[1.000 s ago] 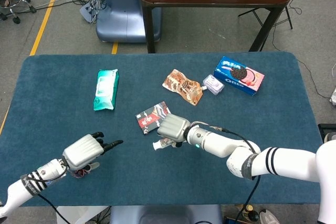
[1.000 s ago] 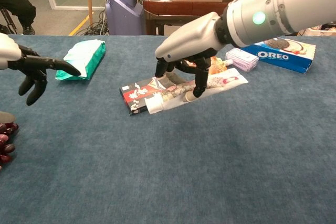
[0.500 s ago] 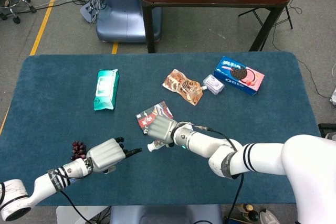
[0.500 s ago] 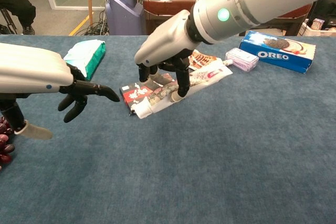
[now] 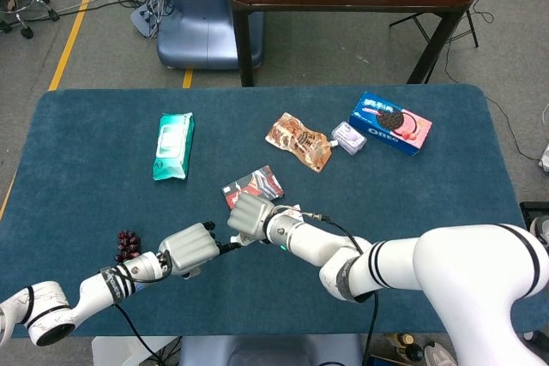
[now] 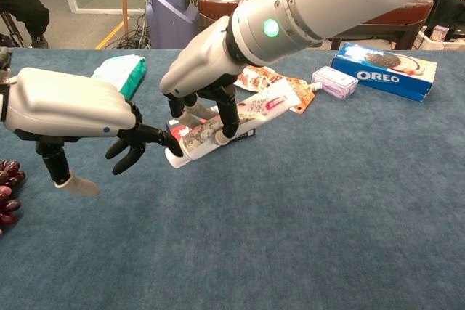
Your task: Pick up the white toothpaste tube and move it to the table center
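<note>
Blue felt tabletop [image 6: 349, 208]: right hand [image 6: 200, 70] clamps the white plastic toothpaste tube [image 6: 232, 117], lifted; left hand [image 6: 80, 107], fingers spread and empty, reaches its cap. Placement remains.

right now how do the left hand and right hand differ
The right hand grips the white toothpaste tube; the left hand holds nothing, fingers apart, reaching toward the tube's cap end. The right hand sits above the tube, the left hand lower and to its left. Both have pale shells and dark fingers.
</note>
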You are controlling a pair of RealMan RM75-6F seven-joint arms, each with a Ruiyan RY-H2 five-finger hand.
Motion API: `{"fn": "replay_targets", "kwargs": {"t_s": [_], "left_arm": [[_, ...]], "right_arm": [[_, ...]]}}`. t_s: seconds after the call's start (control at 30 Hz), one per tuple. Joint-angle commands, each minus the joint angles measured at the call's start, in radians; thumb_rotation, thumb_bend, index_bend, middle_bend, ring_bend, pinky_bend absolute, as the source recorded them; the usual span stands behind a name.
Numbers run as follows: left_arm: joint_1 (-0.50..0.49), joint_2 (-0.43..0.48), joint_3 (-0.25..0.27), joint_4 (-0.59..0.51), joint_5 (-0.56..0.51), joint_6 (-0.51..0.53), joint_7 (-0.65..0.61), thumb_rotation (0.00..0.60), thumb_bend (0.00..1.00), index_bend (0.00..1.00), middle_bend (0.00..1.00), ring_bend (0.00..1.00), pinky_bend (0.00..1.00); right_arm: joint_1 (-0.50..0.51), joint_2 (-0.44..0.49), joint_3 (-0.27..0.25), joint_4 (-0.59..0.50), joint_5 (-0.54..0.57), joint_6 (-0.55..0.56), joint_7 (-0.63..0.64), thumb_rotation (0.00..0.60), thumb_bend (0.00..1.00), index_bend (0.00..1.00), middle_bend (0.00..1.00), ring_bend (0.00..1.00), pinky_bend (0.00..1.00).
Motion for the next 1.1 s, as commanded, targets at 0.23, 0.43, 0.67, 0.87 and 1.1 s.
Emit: {"fn": "replay_targets", "kwargs": {"t_s": [0.23,0.43,0.67,0.87,1.1], "left_arm": [[-0.010,-0.009,0.019,0.015,-0.032,0.001,0.022,0.600,0.23,0.05,0.51,0.49,0.20],[-0.015,0.000,0.021,0.019,-0.048,0.015,0.024,0.600,0.23,0.05,0.51,0.49,0.20],[-0.022,0.013,0.029,0.006,-0.050,0.026,0.039,0.600,0.23,0.05,0.51,0.49,0.20],[-0.032,0.011,0.035,0.007,-0.066,0.018,0.051,0.600,0.23,0.05,0.52,0.49,0.20],[-0.035,0.006,0.045,0.004,-0.077,0.019,0.066,0.600,0.23,0.05,0.52,0.49,0.20]], "right_arm": [[0.011,0.013,-0.013,-0.018,0.001,0.016,0.021,0.600,0.96,0.86,0.78,0.72,0.41],[0.012,0.017,-0.027,-0.021,-0.003,0.020,0.029,0.600,0.97,0.87,0.78,0.73,0.41],[0.019,0.007,-0.038,-0.016,0.004,0.020,0.034,0.600,0.97,0.87,0.78,0.73,0.41],[0.015,0.008,-0.038,-0.020,-0.008,0.024,0.048,0.600,0.98,0.87,0.79,0.73,0.41],[0.009,0.013,-0.042,-0.020,-0.015,0.029,0.059,0.600,0.99,0.87,0.79,0.73,0.41]]}}
